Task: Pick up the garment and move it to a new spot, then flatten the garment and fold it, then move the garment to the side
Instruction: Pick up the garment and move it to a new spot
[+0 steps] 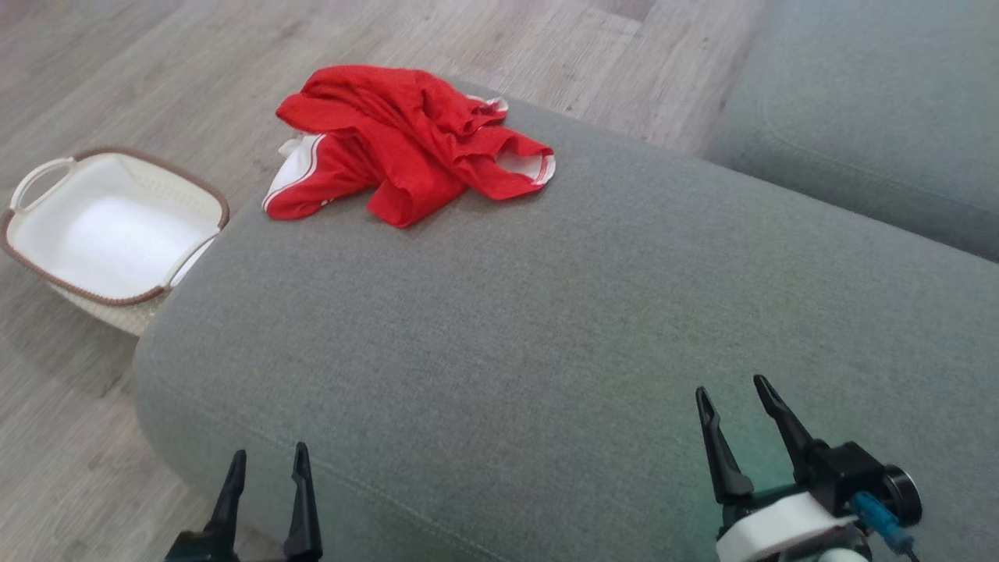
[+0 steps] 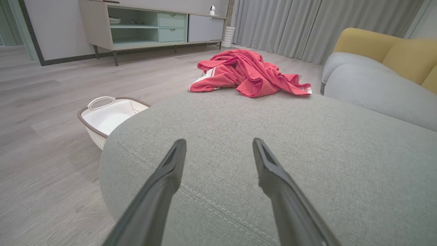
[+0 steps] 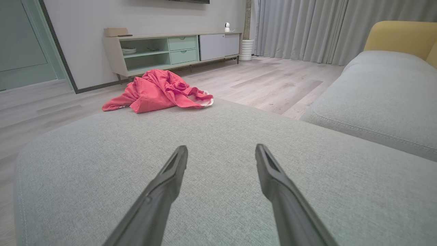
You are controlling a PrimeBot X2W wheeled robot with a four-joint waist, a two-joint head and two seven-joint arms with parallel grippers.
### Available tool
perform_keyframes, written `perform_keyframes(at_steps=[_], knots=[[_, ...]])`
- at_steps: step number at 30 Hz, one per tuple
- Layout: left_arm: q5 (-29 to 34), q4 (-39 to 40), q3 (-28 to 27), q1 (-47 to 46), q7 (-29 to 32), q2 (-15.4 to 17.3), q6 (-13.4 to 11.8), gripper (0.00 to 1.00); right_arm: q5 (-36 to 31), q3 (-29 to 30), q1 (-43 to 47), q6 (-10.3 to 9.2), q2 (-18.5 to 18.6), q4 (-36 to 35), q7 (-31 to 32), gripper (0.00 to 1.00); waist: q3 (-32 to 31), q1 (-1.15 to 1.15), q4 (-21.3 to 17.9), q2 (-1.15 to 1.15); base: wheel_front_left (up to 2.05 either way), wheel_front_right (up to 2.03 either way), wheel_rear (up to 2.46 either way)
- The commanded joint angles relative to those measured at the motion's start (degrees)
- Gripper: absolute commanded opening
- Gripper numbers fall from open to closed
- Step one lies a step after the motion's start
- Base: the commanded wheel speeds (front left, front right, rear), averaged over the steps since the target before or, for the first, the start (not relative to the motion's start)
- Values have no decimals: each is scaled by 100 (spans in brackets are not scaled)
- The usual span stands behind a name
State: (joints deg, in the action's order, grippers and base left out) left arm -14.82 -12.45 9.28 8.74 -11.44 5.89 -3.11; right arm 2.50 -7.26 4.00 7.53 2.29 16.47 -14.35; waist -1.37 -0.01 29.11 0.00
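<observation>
Red garment (image 1: 406, 144): crumpled heap at far edge of grey cushion (image 1: 546, 328), near white basket (image 1: 109, 226) on floor; untouched. Left gripper (image 1: 269, 450) and right gripper (image 1: 732, 385): spread wide, empty, poised at near edge well apart from the cloth, presumably ready for the first reach.

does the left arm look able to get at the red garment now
Probably yes. The open left gripper has only bare grey cushion between it and the garment; nothing blocks the way, though it lies at the far edge, a long stretch.
</observation>
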Motion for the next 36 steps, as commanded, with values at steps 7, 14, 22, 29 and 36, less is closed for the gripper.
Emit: perform_keyframes(at_steps=[7, 14, 22, 29, 36], knots=[[-14, 511, -203, -211, -75, 124, -54, 100, -20, -75, -325, -4, 59, -207, -65, 100, 60, 1, 50, 0, 0, 0, 0], [111, 2092, -484, -1583, 465, 1121, 410, 100, -435, 364, -322, -4, 59, -686, 37, 100, 597, 1, -184, 0, 0, 0, 0], [-320, 1457, -816, -4040, 1388, 2130, 892, 100, -1084, 413, -834, -4, 59, -1337, 354, 100, 1566, 1, -961, 0, 0, 0, 0], [-625, 77, -466, -5451, 1845, 2505, 1027, 100, -1449, 501, -1094, -4, 80, -1975, 578, 100, 2286, 1, -1516, 0, 0, 0, 0], [-707, -1209, 92, -6377, 2403, 2585, 1052, 100, -1524, 587, -1108, -4, 249, -2767, 858, 100, 2995, 1, -1930, 0, 0, 0, 0]])
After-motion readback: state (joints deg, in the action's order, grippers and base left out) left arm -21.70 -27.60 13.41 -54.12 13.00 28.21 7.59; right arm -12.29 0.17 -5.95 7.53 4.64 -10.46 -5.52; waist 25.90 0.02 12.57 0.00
